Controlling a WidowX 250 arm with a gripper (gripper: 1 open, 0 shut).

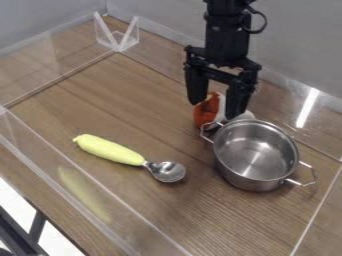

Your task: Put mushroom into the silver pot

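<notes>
Black arm [227, 25], blocky segments; black tool [219, 100], two long flat fingers [193, 88].

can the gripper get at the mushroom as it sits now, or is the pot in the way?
Probably yes. The gripper is open and pointing down, its fingers either side of the mushroom on the table. The silver pot sits close beside it toward the camera but doesn't look to be between the fingers.

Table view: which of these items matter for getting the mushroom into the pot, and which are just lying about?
In the job:
mushroom, between the open gripper fingers
silver pot, empty, beside it

Lying about:
yellow-handled spoon
clear stand at the far edge
</notes>
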